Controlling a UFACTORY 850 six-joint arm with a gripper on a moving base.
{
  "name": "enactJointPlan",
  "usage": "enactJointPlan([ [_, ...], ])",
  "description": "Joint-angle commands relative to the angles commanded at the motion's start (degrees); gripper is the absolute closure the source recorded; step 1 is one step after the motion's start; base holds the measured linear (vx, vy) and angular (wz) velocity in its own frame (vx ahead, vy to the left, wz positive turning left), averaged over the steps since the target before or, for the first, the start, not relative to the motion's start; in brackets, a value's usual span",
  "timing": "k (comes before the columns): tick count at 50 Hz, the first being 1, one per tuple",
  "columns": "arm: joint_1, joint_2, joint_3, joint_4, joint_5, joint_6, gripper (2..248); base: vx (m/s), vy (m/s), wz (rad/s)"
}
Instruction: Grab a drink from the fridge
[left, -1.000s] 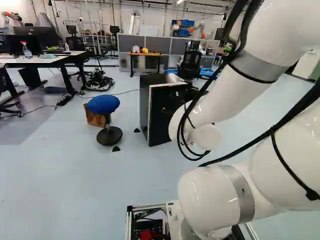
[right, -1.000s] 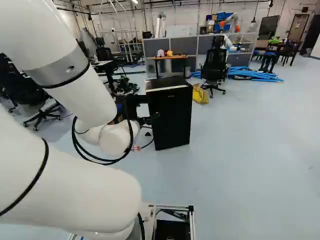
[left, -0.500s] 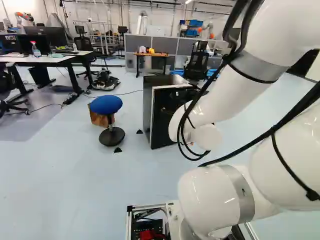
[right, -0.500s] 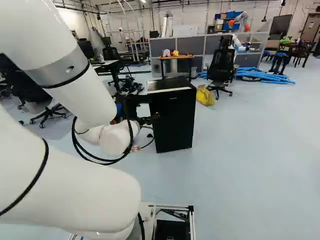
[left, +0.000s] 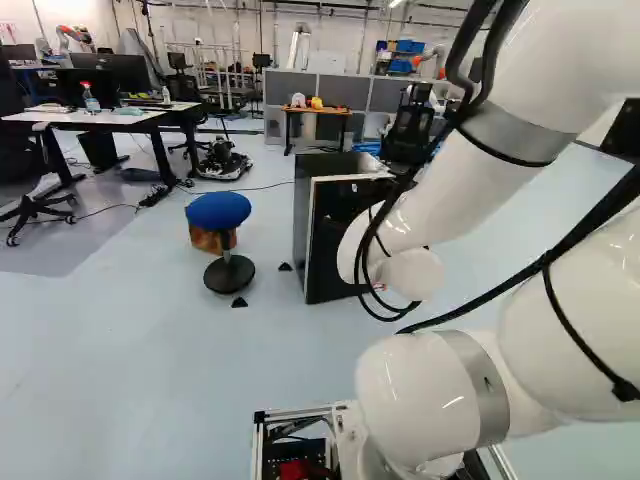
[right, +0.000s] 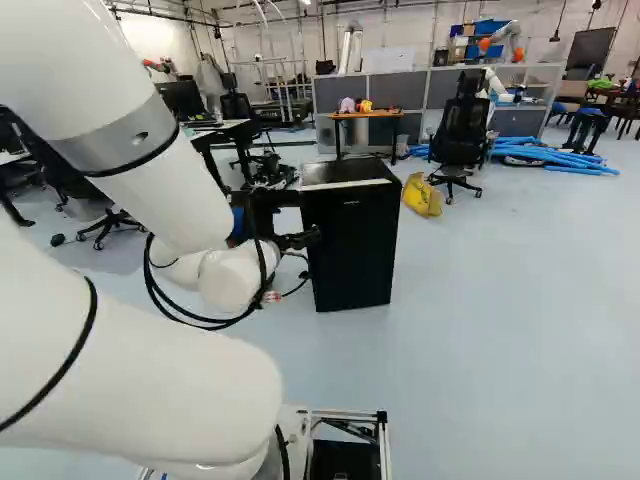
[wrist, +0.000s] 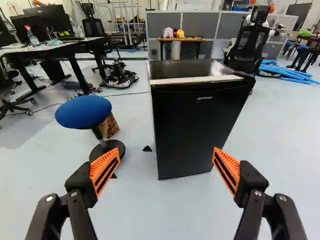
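In the right base view my gripper (right: 312, 237) is a dark shape in front of the left side of the black fridge (right: 352, 245). The wrist view has the gripper (wrist: 166, 156) wide open, orange pads (wrist: 105, 170) far apart and nothing held. Straight ahead, beyond the fingertips, stands the fridge (wrist: 200, 127), its front door shut. Part of the fridge (left: 335, 240) is covered by my arm in the left base view. No drink is visible.
A blue stool (wrist: 84, 111) stands beside the fridge, a brown box (wrist: 109, 126) behind it. Farther off are a white-topped desk (left: 100, 117), an office chair (right: 462, 130), a yellow bag (right: 422, 195), blue tubes (right: 555, 157) and another robot (right: 505, 38).
The base has moved: it has turned left and come slightly nearer the fridge, so the scene slides rightward in both base views. My arm keeps its pose above its lowest joint.
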Motion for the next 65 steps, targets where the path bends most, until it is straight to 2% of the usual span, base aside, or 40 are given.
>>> enactJointPlan([
  [45,0.00,0.00,0.00,0.00,0.00,0.00,3,0.097,-0.032,0.129],
  [65,0.00,0.00,0.00,0.00,0.00,0.00,3,0.078,-0.028,0.008],
])
